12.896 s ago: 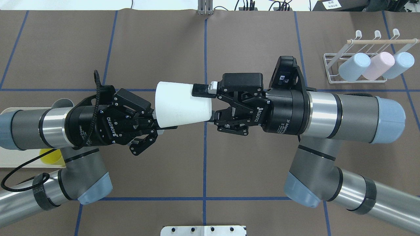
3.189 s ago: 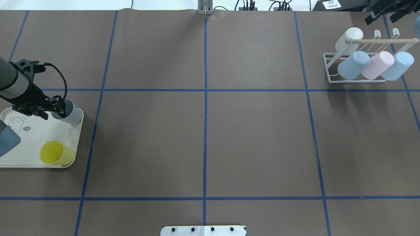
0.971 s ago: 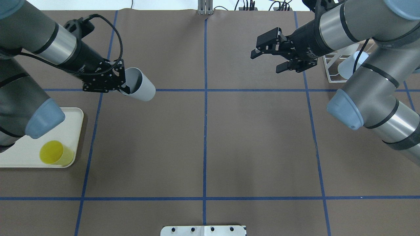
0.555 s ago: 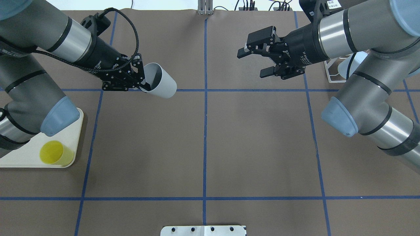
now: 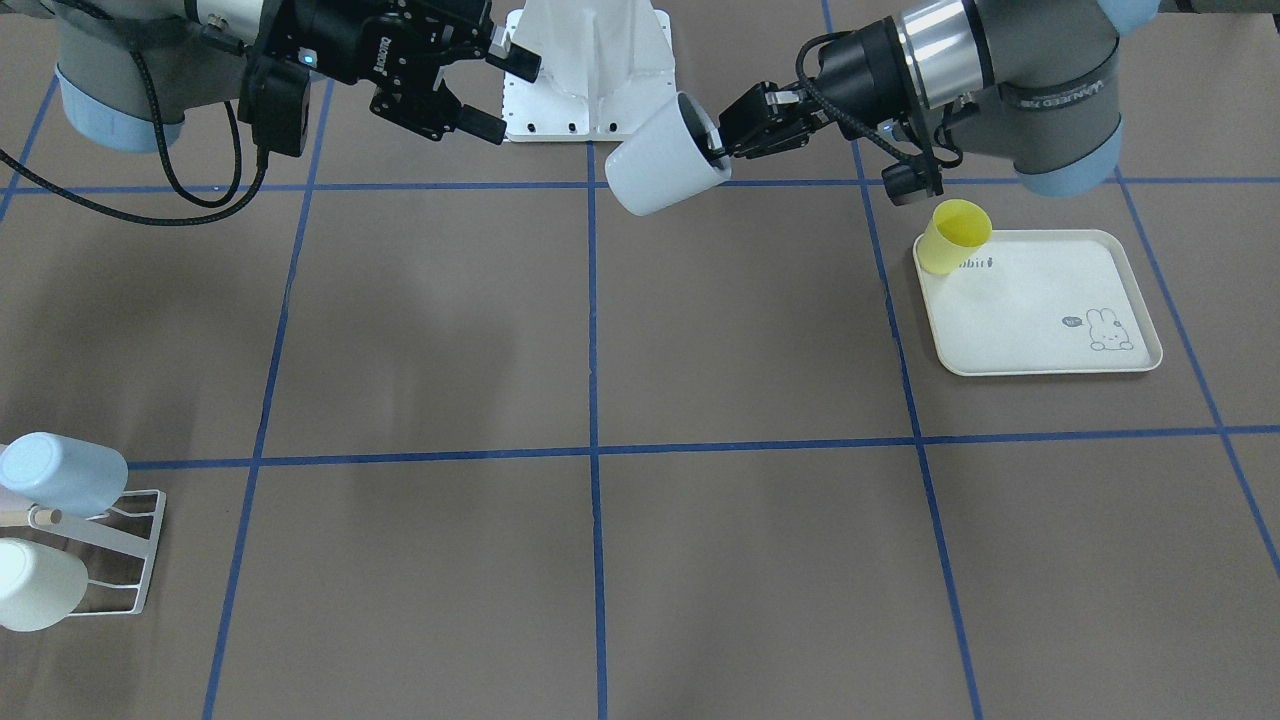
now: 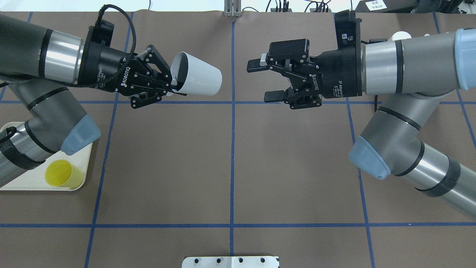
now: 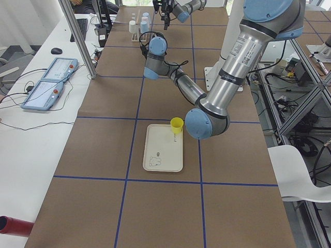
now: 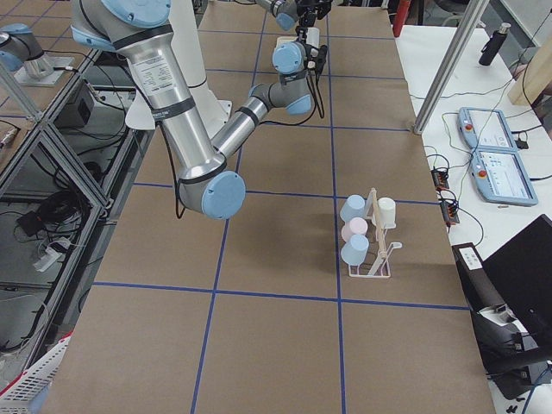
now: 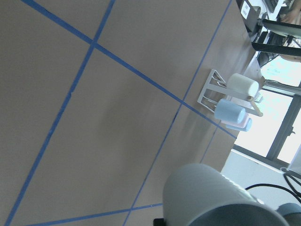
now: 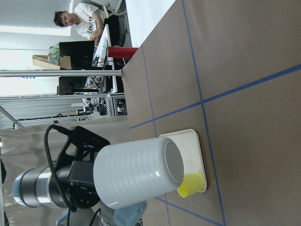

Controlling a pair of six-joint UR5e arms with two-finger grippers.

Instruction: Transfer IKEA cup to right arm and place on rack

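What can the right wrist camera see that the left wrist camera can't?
Only the right wrist camera shows the yellow cup on the tray and a person far off. Only the left wrist camera shows the rack holding cups. Both show the held cup and the brown table with blue lines.

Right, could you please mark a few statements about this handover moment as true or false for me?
1. The left gripper holds the white cup by its rim. True.
2. The right gripper is shut on that cup's base. False: it is open, with a gap between it and the cup.
3. The yellow cup stands on the tray. True.
4. The rack is empty. False: pastel cups sit on it.
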